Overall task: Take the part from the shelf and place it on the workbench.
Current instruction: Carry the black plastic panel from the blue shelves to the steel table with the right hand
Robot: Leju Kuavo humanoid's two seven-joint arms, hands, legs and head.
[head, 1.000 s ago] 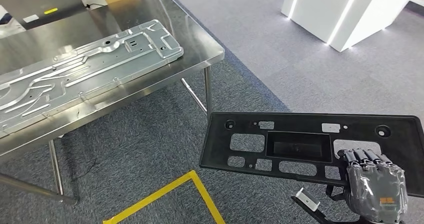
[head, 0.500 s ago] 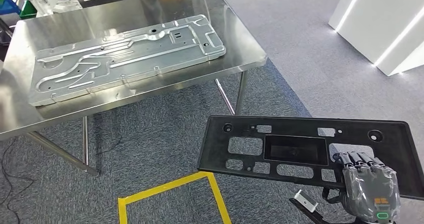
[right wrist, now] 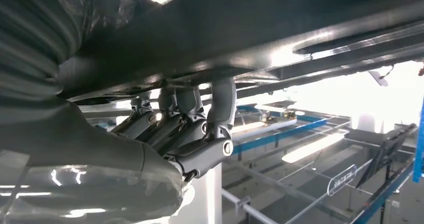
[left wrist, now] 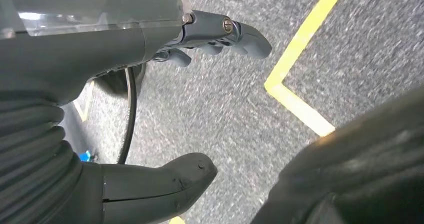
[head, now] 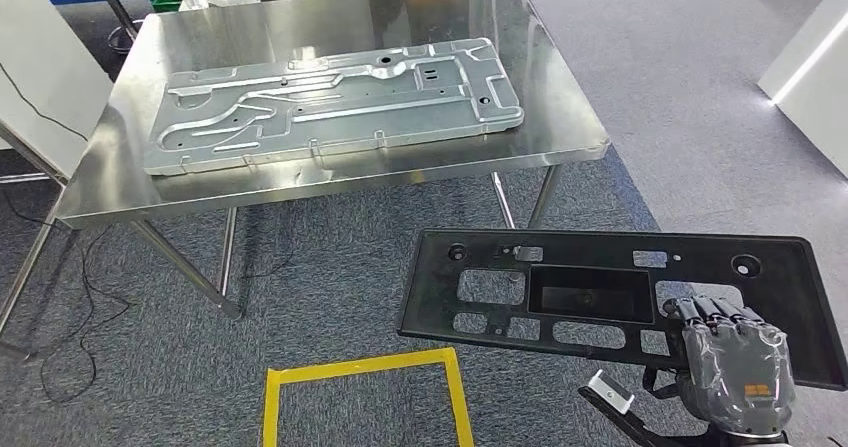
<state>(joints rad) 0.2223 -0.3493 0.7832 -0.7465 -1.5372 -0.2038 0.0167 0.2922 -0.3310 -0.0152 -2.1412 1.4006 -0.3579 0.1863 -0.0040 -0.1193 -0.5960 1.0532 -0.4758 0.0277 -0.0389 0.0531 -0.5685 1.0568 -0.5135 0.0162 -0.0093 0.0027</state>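
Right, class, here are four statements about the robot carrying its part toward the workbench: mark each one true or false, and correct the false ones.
1. The right hand holds the flat black plastic panel with cut-outs. True.
2. The black panel lies on the steel workbench. False: it is above the carpet, short of the bench.
3. A long embossed silver metal plate lies on the workbench. True.
4. The left hand grips a tool. False: it holds nothing, its fingers apart.

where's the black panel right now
In the head view the black panel is low on the right, held flat over the carpet by the right hand, short of the steel table.
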